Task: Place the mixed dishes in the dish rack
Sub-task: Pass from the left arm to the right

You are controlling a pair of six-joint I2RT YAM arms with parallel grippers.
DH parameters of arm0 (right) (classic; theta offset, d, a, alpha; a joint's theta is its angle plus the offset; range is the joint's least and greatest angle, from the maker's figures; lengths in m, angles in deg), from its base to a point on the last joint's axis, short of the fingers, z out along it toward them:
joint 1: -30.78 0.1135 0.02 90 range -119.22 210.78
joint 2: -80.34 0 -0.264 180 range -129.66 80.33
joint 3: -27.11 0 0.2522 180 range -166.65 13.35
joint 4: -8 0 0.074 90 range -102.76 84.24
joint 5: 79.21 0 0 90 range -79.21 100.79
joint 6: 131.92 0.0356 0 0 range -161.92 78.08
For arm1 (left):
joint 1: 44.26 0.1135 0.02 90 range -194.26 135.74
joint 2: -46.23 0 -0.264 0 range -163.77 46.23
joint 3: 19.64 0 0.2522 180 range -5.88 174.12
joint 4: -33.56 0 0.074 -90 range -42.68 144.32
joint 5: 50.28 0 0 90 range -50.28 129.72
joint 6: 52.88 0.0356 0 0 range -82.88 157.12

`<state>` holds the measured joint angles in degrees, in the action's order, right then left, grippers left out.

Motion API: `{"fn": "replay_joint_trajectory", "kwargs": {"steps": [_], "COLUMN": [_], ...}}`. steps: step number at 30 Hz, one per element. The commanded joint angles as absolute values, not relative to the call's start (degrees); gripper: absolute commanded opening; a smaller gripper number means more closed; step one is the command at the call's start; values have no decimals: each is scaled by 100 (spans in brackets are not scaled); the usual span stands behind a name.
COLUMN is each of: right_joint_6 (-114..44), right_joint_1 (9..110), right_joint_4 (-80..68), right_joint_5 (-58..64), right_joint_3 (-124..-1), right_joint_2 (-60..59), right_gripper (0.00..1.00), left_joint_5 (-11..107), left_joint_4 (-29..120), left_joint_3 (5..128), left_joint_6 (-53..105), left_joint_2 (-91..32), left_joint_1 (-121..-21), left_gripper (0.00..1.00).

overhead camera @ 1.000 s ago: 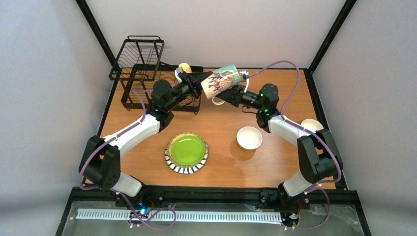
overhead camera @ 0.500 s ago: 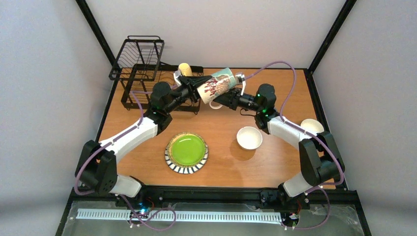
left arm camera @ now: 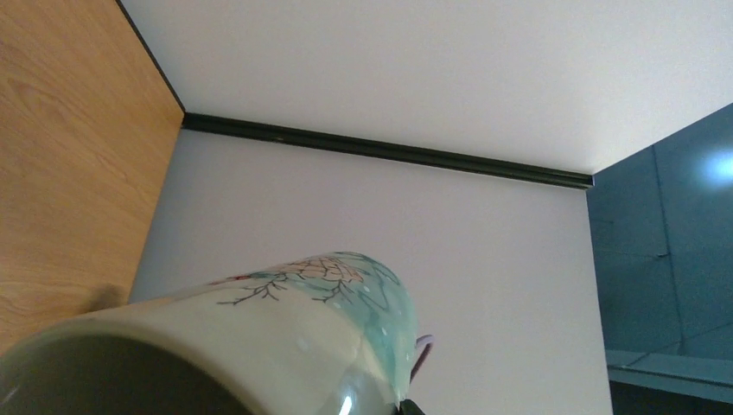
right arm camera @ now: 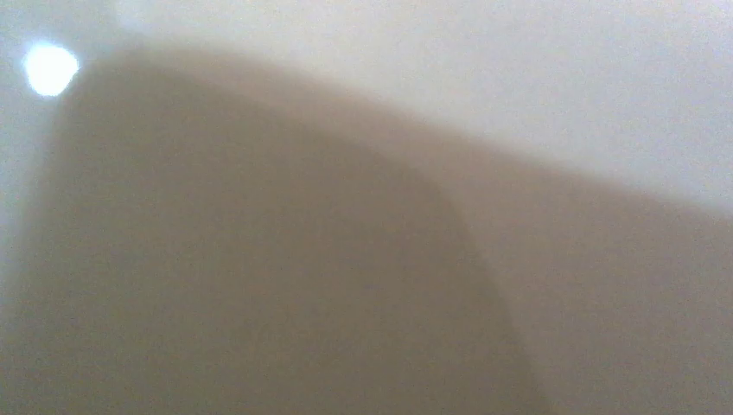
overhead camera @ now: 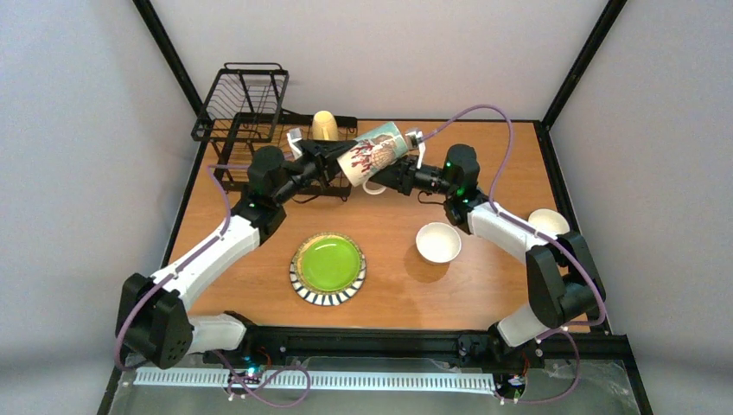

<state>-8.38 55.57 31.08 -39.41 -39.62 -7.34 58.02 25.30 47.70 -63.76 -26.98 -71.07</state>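
The teal-banded cup (overhead camera: 373,150) hangs tilted above the table's far middle, its mouth toward the left. My right gripper (overhead camera: 391,174) is shut on it from the right, by the handle side, and its pale wall (right arm camera: 259,259) fills the right wrist view. My left gripper (overhead camera: 339,162) stands open at the cup's mouth. The left wrist view shows the rim (left arm camera: 285,337) close up and one dark fingertip (left arm camera: 408,409) outside the wall. The black wire dish rack (overhead camera: 246,117) stands at the far left with a cream mug (overhead camera: 325,125) on it.
The lime-green plate (overhead camera: 328,264) with its striped rim lies near the table's front middle. One white bowl (overhead camera: 438,242) sits right of centre, and another bowl (overhead camera: 549,221) lies by the right edge behind my right arm. Black frame posts rise at the far corners.
Both arms and the cup have shifted left, toward the dish rack. The left gripper's jaws have spread wider at the cup's mouth.
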Motion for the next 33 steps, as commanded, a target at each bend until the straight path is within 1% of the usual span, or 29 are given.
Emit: {"fn": "replay_joint_trajectory", "kwargs": {"steps": [1, 15, 21, 33], "right_joint_6": [-1225, -1966, -2381, -3757], "right_joint_1": [5436, 5407, 5435, 5925], "right_joint_4": [3613, 2519, 1771, -184], "right_joint_5": [-3985, -3753, -3574, -2513], "right_joint_3": [-4494, -5530, -6155, -7884], "right_joint_2": [-457, -964, -1304, -2433], "right_gripper": [2, 2, 2, 2], "left_joint_5": [5400, 4965, 4782, 4490], "left_joint_4": [3560, 4340, 4651, 5372], "left_joint_3": [4646, 4318, 4230, 4271], "left_joint_6": [-5646, -5173, -4928, -4471], "left_joint_2": [-2549, -1791, -1422, -895], "left_joint_1": [-6747, -6334, -6237, -6236], "left_gripper": [38, 39, 39, 39]}}
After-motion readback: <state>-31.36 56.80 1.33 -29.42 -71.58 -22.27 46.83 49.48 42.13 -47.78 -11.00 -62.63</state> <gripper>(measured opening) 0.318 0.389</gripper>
